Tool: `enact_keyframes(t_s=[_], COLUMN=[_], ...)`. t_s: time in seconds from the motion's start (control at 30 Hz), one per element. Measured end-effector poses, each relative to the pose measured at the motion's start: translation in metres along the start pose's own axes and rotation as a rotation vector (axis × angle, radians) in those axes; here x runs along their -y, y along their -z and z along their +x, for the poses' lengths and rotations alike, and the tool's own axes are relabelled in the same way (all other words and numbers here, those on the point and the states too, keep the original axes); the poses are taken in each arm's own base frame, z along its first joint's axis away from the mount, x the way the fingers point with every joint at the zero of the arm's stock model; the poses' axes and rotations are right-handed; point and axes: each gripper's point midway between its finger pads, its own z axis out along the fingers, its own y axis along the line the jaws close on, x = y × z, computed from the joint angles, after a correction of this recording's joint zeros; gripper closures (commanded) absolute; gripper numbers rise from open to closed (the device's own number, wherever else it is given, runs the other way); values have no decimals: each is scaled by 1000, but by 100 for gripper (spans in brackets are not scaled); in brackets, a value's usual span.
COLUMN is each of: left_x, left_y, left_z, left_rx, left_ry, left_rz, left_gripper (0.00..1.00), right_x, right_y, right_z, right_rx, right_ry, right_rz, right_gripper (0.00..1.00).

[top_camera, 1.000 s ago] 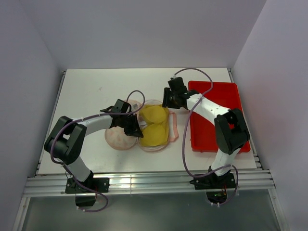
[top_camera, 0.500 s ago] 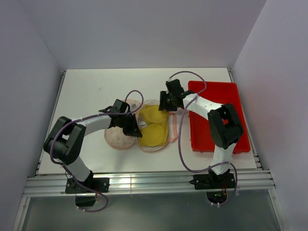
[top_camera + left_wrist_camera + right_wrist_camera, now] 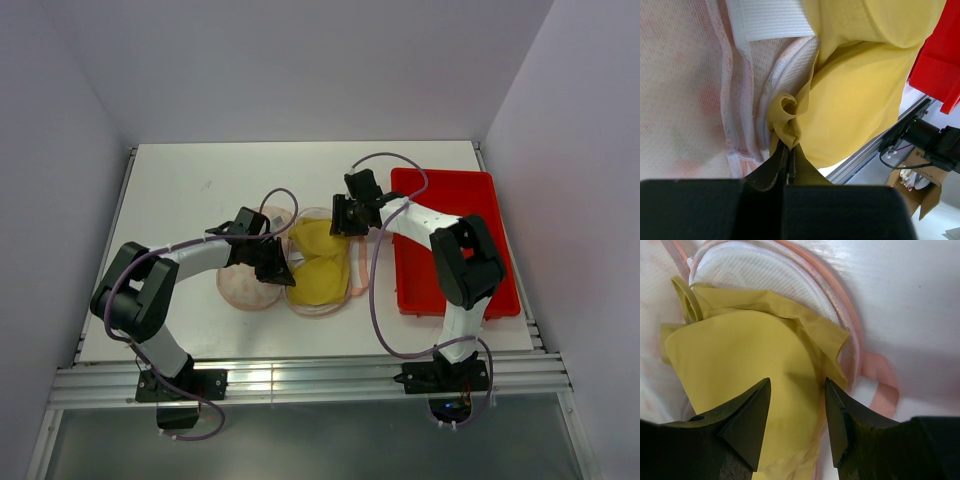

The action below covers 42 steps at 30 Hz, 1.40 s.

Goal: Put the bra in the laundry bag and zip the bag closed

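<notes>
The mustard-yellow bra [image 3: 318,258] lies in the open right half of the pale pink laundry bag [image 3: 248,288], which is spread flat mid-table. My left gripper [image 3: 284,274] is at the bra's left edge, shut on a bunched fold of yellow fabric [image 3: 790,117] right at its tips [image 3: 789,146], beside the bag's white mesh [image 3: 685,75]. My right gripper [image 3: 336,222] hovers over the bra's far cup [image 3: 740,360], open, its tips [image 3: 796,385] straddling yellow fabric near the bag's mesh rim [image 3: 755,270]. I cannot tell whether they touch it.
A red plastic tray [image 3: 490,200] stands right of the bag, under the right arm, and its corner [image 3: 940,55] shows in the left wrist view. A pink loop [image 3: 880,385] of the bag lies on the white table. Walls enclose three sides.
My right gripper has shifted slightly left and nearer over the bra's far cup, and its elbow has swung inward. The left gripper holds the same fold in place.
</notes>
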Motion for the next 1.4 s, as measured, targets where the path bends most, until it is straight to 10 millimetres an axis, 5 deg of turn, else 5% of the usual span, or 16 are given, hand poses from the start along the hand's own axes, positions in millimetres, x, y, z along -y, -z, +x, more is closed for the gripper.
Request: enact_keyframes(t_s=[0.6,0.8,1.0,1.4], left_x=[-2,-1,-3,-7], left_y=[-1,-2,-2,-3], left_z=[1,0,2,5], left_rx=[3,6,3,0], left_ry=[-1,-4,-2,11], left_rz=[2,5,3,-7], left_gripper=[100,100,100,100], right_x=[8,3,-5,-6], right_y=[-7,-8,-8,-10], right_z=[3,6,6,8], right_rx=[-9,-21,-25,7], right_ry=[1,2,-2,-103], right_rz=[42,16,-21,-26], right_gripper=[49,64,98,100])
